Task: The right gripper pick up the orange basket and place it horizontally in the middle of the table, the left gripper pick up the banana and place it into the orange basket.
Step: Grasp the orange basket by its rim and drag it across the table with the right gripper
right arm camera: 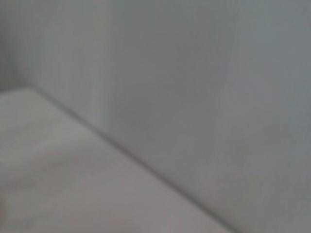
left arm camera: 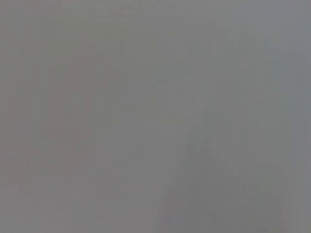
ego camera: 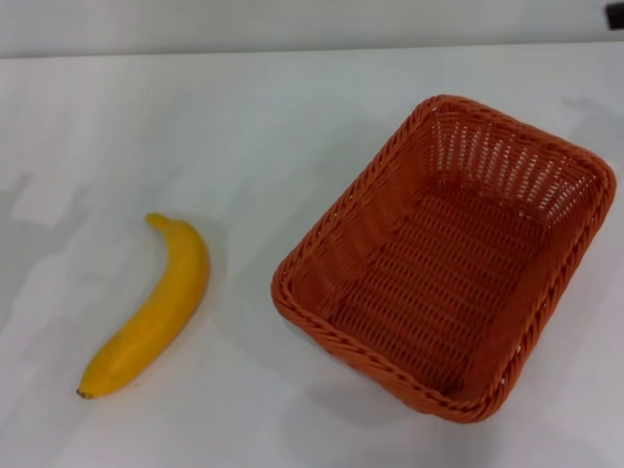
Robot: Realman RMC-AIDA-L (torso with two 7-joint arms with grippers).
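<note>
The orange basket point(ego camera: 450, 255) stands open side up on the right half of the white table point(ego camera: 253, 127), turned at a slant, with nothing inside it. The banana point(ego camera: 154, 308) lies alone on the left half, its dark tip toward the front edge, about a hand's width from the basket. Only a small black bit of the right gripper point(ego camera: 615, 16) shows at the far right corner of the head view, well away from the basket. The left gripper is out of view. The left wrist view shows only plain grey surface.
Faint shadows fall on the table at the far left point(ego camera: 39, 200) and far right point(ego camera: 590, 112). The table's far edge point(ego camera: 292, 49) meets a pale wall. The right wrist view shows a pale surface's edge point(right arm camera: 121, 145) against a grey background.
</note>
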